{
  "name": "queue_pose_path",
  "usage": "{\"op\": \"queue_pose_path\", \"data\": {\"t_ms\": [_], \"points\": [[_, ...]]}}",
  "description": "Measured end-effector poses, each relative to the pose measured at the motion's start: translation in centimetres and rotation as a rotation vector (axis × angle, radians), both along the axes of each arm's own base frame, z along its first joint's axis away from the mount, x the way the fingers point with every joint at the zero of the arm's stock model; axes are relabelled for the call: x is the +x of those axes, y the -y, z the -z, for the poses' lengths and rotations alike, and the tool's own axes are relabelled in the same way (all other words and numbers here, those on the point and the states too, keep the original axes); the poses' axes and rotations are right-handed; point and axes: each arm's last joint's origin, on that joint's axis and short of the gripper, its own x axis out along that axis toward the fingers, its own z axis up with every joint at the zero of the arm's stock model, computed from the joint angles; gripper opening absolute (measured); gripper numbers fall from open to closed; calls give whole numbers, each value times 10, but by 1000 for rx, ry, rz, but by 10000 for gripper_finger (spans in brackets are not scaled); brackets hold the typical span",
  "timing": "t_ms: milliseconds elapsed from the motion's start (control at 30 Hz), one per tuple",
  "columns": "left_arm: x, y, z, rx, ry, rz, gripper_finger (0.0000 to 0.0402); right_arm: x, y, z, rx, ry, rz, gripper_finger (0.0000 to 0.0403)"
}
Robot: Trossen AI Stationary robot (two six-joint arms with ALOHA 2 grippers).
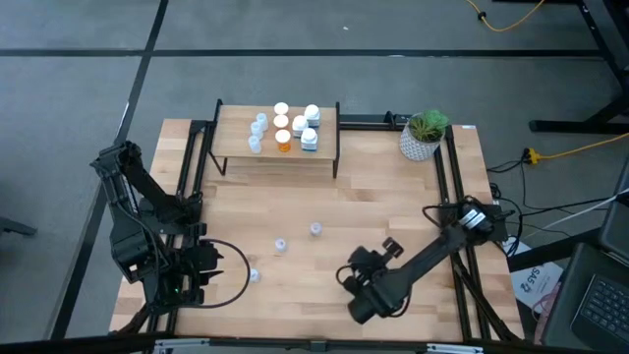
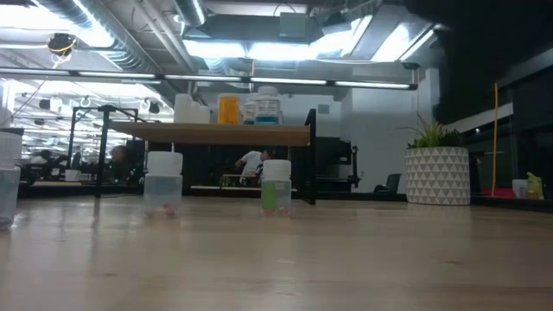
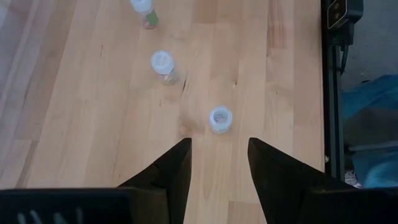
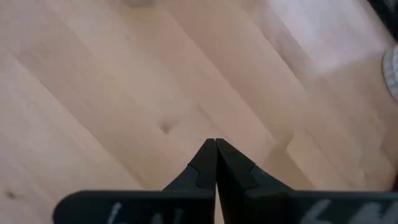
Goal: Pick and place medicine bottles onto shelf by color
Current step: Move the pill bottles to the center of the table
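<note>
Left gripper [image 1: 201,270] was seen high over the table's [image 1: 393,211] front-left corner, fingers [image 3: 177,165] spread apart w/ nothing between them. Just ahead of that gap, toward the table's middle, a pale-blue vial [image 3: 220,119] stood upright, cap up; no contact yet. Two more vials [image 1: 280,244] [image 1: 315,229] were lined up beyond it, each further toward the centre. So the nearest vial lay straight in front of the left gripper, long axis vertical; left arm was judged much the nearer for that pick.

Shelf [image 1: 324,147] was found at the table's back edge, left of centre, already loaded: pale-blue vials [image 1: 257,128] on its left side, orange bottles [image 1: 283,138] mid, white bottles [image 1: 311,123] right. Next vial probably belongs w/ the blue group.

Right gripper [image 1: 352,278] was moving near the front edge, right of centre, fingers [image 4: 205,165] pressed together, empty, bare wood under it. A potted plant [image 1: 425,133] was noted at the back-right corner.
</note>
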Motion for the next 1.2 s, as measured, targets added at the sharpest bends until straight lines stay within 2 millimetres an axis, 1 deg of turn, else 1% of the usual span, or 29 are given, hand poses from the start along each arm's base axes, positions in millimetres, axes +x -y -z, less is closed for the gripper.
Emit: {"op": "queue_pose_path", "data": {"t_ms": [67, 133, 233, 333, 367, 433, 467, 533, 600, 700, 800, 967, 1033, 1200], "points": [[0, 0, 0, 0, 0, 0, 150, -7, 5, 6, 37, -3, 11, 2], [0, 0, 0, 0, 0, 0, 150, -12, 15, 10, 105, -23, 32, 2], [0, 0, 0, 0, 0, 0, 150, -20, 38, 4, 219, -27, 10, 2], [0, 0, 0, 0, 0, 0, 150, -31, 64, -5, 282, 85, -17, 1], [0, 0, 0, 0, 0, 0, 150, -34, 71, -6, 299, 148, -43, 1], [0, 0, 0, 0, 0, 0, 150, -34, 79, -3, 330, 314, -119, 1], [0, 0, 0, 0, 0, 0, 150, -34, 81, 2, 347, 393, -151, 1], [0, 0, 0, 0, 0, 0, 150, -33, 86, 19, 364, 508, -187, 1], [0, 0, 0, 0, 0, 0, 150, -35, 91, 37, 350, 578, -176, 1], [0, 0, 0, 0, 0, 0, 150, -32, 98, 55, 320, 629, -144, 0], [0, 0, 0, 0, 0, 0, 150, -18, 103, 60, 301, 657, -152, 0], [0, 0, 0, 3, 5, -2, 150, 14, 111, 65, 246, 587, -209, 0], [0, 0, 0, 3, 5, -2, 150, 27, 116, 66, 229, 579, -202, 0], [0, 0, 0, 3, 5, -2, 150, 45, 128, 79, 225, 509, -151, 0]]}}
